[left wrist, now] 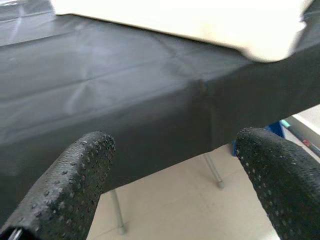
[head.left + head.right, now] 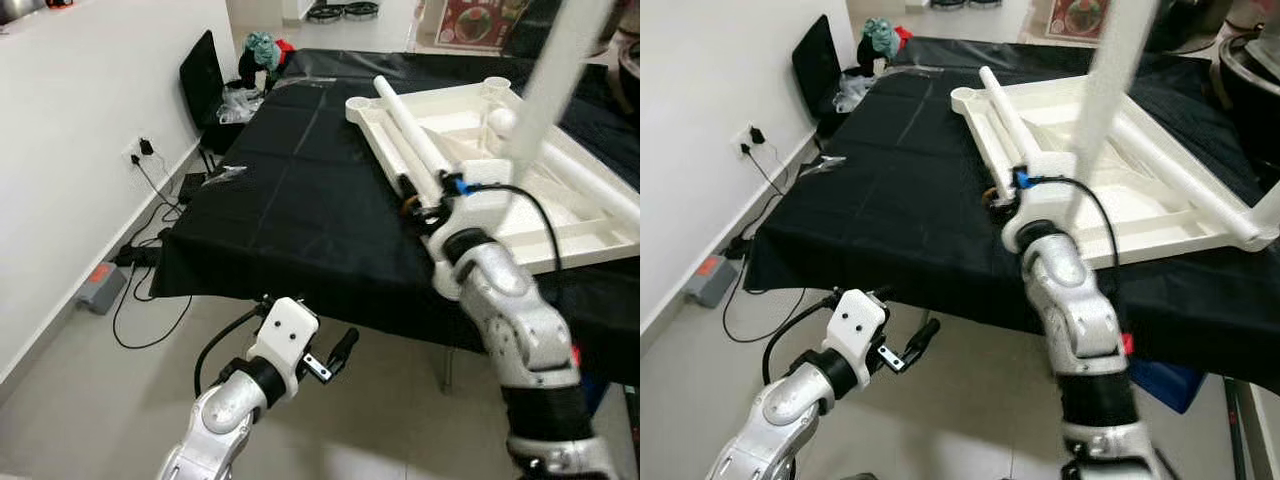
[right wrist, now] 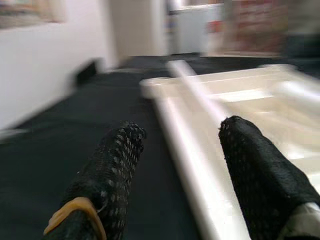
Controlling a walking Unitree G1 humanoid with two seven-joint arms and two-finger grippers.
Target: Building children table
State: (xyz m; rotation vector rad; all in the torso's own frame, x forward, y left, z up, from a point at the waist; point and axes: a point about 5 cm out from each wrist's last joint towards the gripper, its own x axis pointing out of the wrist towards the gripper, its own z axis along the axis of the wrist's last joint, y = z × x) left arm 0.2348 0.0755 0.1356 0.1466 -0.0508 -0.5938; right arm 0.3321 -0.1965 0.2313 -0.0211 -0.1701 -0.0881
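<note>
An upside-down white children's table top [image 2: 560,240] lies on a black-covered table [image 2: 290,200]. One white leg [image 2: 410,130] lies along its left rim. Another leg [image 2: 555,70] stands upright on it, blurred. My right gripper [image 3: 182,132] is open at the near left rim of the white top, with the rim [image 3: 185,165] running between its fingers; in the left eye view it sits at the rim's near end [image 2: 408,198]. My left gripper [image 2: 340,350] is open and holds nothing, low in front of the black cloth's hanging edge [image 1: 150,125].
A white wall on the left has a socket [image 2: 140,150] with cables running to a grey box [image 2: 100,285] on the floor. A black chair [image 2: 205,75] and clothes [image 2: 262,50] stand at the table's far left. Thin metal table legs [image 1: 212,170] show under the cloth.
</note>
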